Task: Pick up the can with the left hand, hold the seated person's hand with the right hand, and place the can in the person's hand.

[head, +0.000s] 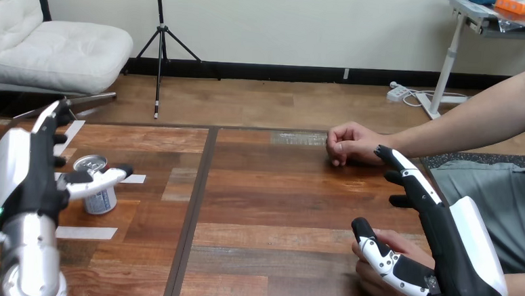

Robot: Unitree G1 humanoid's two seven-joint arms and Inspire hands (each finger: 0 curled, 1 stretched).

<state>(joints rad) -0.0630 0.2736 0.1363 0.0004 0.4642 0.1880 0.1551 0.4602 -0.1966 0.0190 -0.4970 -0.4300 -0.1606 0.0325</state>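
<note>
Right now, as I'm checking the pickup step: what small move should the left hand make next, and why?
Probably ease the left hand a little closer and curl its fingers round the can. The can stands upright on the table, the open hand's thumb crosses its front, and the fingers are straight, so nothing grips it yet.

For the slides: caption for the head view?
Left hand open beside the upright can; right hand open over the person's nearer hand.
</note>
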